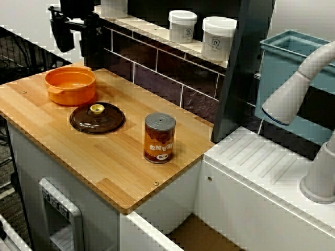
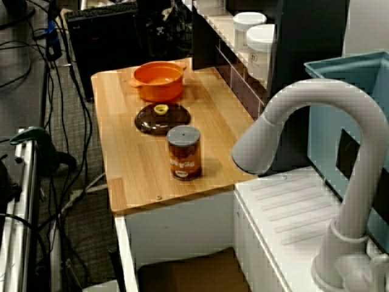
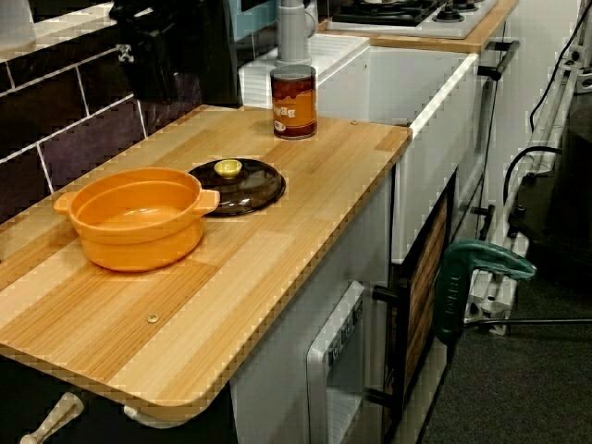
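One can, one lid, one orange pot, one gripper whose opening I cannot tell.

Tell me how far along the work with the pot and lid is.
Done: nothing visible; the orange pot sits open and empty, its brown lid flat on the wooden counter beside it. In hand: nothing; the pincer hangs above the pot's far side, touching neither. Left: everything with pot and lid; the can stands upright, apart.
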`<state>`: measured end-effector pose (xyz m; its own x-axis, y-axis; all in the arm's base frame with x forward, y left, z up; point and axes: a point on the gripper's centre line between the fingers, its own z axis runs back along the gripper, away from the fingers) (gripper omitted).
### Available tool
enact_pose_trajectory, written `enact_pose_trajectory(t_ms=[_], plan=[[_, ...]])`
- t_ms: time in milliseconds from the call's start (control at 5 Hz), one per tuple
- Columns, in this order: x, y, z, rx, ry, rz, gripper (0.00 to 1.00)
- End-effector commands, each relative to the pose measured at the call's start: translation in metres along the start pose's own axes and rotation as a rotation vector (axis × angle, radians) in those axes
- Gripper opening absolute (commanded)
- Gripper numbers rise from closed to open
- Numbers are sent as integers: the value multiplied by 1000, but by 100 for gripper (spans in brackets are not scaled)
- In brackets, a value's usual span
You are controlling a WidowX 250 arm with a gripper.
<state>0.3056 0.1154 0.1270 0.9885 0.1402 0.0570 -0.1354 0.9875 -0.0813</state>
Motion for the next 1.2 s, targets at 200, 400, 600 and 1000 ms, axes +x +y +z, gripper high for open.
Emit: enact_pose_trajectory(t_ms=[200, 400, 600, 1000], plan=[[-20, -50, -39, 90, -95, -220, 100], [-23, -54, -47, 133, -62, -223, 100], [-27, -49, -48, 144, -52, -198, 100], [-36, -42, -66, 175, -32, -182, 100]])
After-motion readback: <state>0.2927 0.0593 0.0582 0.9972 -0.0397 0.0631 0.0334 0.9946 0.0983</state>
